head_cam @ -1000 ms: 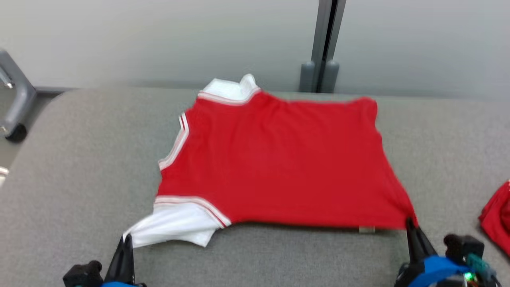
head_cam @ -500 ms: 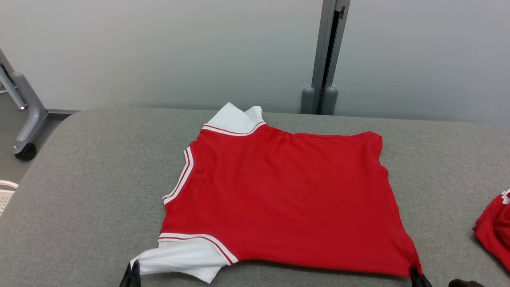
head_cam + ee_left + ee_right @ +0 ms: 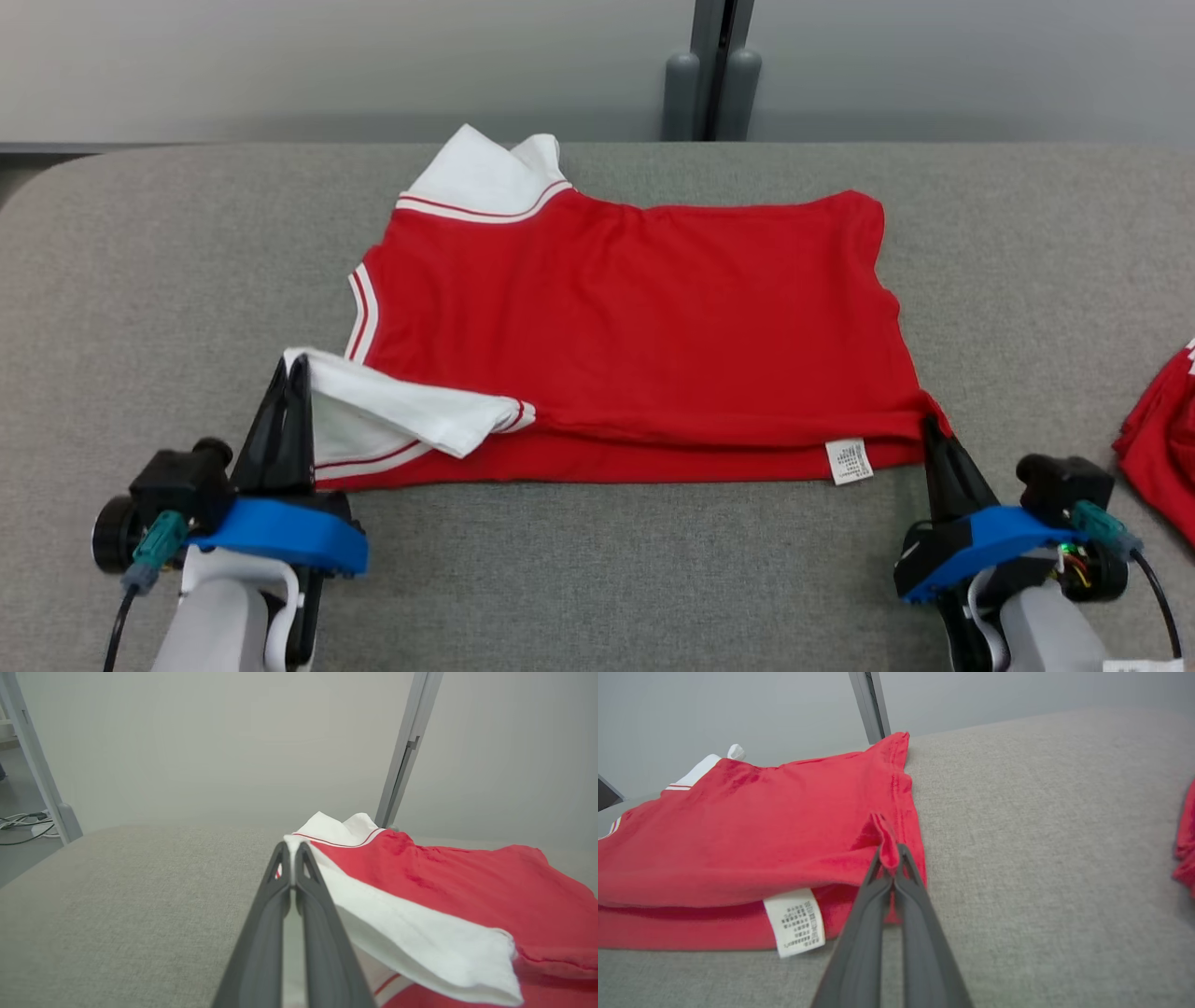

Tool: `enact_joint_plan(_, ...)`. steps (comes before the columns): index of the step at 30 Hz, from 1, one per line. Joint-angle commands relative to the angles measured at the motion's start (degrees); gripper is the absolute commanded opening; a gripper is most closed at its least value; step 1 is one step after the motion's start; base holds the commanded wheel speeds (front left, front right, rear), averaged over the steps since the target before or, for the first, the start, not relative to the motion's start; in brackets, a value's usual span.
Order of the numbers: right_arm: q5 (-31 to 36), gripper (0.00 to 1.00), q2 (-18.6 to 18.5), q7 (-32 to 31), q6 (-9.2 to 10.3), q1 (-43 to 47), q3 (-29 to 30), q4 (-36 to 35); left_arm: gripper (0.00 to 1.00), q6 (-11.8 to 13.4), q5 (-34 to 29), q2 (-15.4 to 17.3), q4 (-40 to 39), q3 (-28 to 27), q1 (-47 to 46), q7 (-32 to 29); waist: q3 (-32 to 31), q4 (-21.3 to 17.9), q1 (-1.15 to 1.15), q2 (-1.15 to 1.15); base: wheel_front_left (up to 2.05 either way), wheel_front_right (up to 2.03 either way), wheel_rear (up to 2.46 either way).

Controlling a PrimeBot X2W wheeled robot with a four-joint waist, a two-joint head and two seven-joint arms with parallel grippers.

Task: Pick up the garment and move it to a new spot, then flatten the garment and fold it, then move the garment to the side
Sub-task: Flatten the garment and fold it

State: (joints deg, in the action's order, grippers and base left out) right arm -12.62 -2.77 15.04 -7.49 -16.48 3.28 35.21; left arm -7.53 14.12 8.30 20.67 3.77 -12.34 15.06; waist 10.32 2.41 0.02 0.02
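Observation:
The garment (image 3: 616,317), a red shirt with white, red-striped sleeves, lies spread on the grey table (image 3: 140,261). Its near edge is doubled, and a white label (image 3: 848,460) hangs at the fold. My left gripper (image 3: 294,364) is shut on the corner of the near white sleeve (image 3: 401,415); its tips (image 3: 293,847) pinch the white cloth (image 3: 420,947). My right gripper (image 3: 929,425) is shut on the near right red corner, where the tips (image 3: 889,851) hold a raised pinch of the garment (image 3: 761,826) beside the label (image 3: 796,921).
Another bunch of red cloth (image 3: 1162,448) lies at the table's right edge, also seen at the right as red cloth (image 3: 1186,844). A grey post (image 3: 714,70) stands against the wall behind the table. Bare grey table runs to the left and along the front.
The head camera has moved, so both grippers show in full. The held near edge has come up and over, showing a second red layer, the label and the folded-in sleeve.

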Motion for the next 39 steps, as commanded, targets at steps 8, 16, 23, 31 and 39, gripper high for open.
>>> enact_joint_plan(8,0.8,0.00,-0.3,0.2,-0.01,-8.8,0.6,2.6,0.00,0.1,1.9,2.6,2.8,2.8,-9.7,0.1,6.5,-0.6,-0.02,-0.02,0.00,0.00,0.00)
enact_joint_plan(16,0.0,0.00,-0.3,0.2,-0.01,-11.8,1.8,2.2,0.00,0.1,3.0,4.8,4.3,3.8,-14.5,0.1,10.0,-0.8,-0.02,-0.02,0.00,0.00,0.00)
enact_joint_plan(23,0.1,1.00,-0.3,0.2,-0.01,-11.4,2.1,0.2,1.00,0.1,4.3,4.4,4.9,3.3,-14.3,0.1,10.4,-0.8,-0.02,-0.02,0.00,0.00,0.00)
enact_joint_plan(31,-0.9,1.00,-0.3,0.2,-0.01,-7.0,2.8,-3.0,1.00,0.1,5.4,2.0,6.4,0.3,-7.0,0.1,6.8,-1.0,-0.02,-0.02,0.00,0.00,0.00)
enact_joint_plan(39,-2.1,1.00,-0.3,0.2,-0.02,-3.3,1.6,-5.3,1.00,0.1,5.2,1.3,13.5,-1.1,-2.0,0.1,4.9,-2.9,-0.02,-0.02,0.00,0.00,0.00)
